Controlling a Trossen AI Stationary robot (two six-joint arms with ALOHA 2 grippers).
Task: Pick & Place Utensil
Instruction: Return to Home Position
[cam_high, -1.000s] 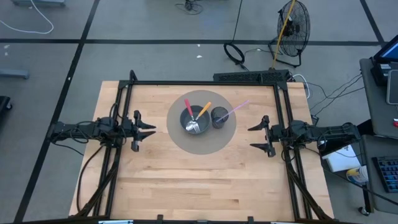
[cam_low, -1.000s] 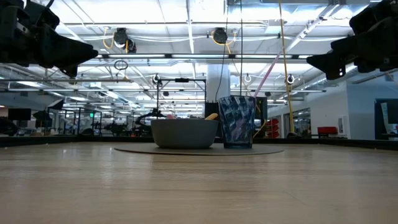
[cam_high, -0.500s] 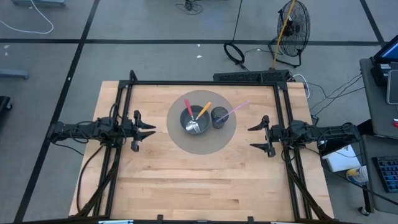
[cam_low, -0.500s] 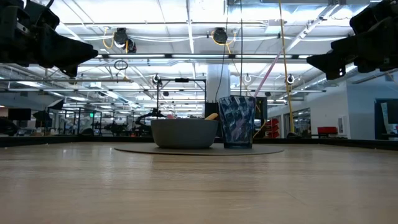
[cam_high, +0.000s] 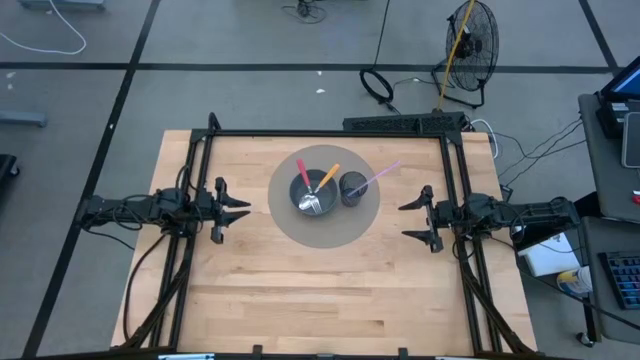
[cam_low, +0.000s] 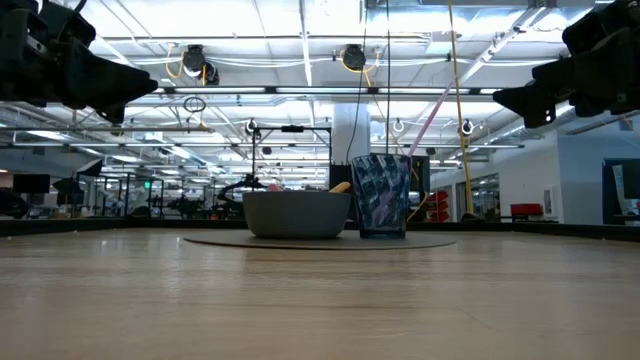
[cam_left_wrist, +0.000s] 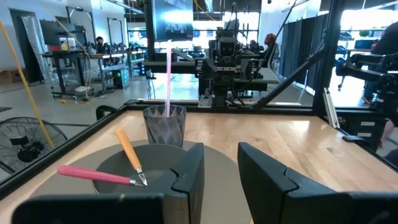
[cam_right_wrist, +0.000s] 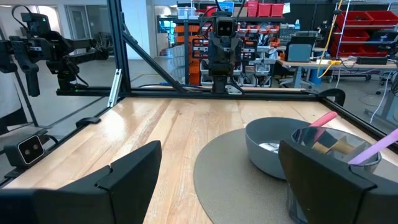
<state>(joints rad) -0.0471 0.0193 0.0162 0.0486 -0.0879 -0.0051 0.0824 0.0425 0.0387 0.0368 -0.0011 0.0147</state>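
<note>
A grey bowl stands on a round grey mat at mid-table. A pink-handled utensil and an orange-handled one rest in the bowl, their handles leaning on its rim. To the bowl's right on the mat is a dark cup, with a lilac utensil standing in it and leaning on its rim. My left gripper hovers open left of the mat. My right gripper hovers open right of it. Bowl and cup also show in the low view.
A black frame runs along the table's far, left and right sides. Bare wood lies between the mat and the near edge. Off the table are a fan, cables and a desk with equipment on the right.
</note>
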